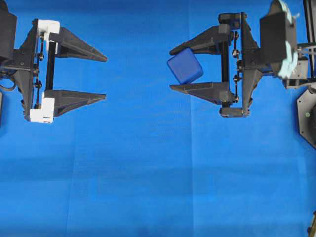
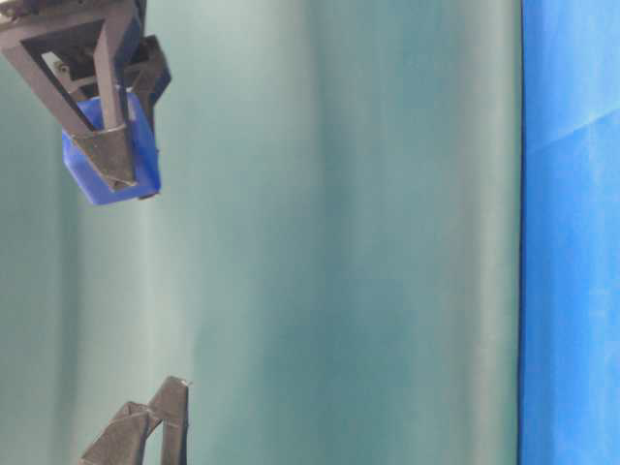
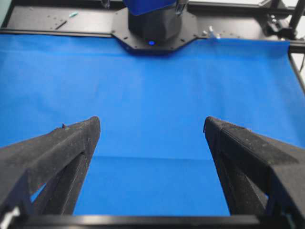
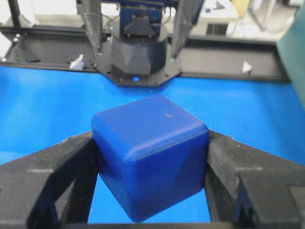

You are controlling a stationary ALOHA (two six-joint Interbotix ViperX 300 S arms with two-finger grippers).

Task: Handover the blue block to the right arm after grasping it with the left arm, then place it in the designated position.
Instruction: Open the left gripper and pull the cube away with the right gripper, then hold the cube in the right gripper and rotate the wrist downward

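Above blue cloth surface (image 1: 148,173), small dark-blue rounded cube (image 1: 185,68) pinched in all-black right end effector (image 1: 171,69), white-bracketed left end effector (image 1: 104,78) wide open & empty, well apart: handover apparently done, placement at designated spot left.

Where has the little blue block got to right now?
The blue block is clamped between the fingers of the right arm's gripper, on the right of the overhead view, above the blue cloth.
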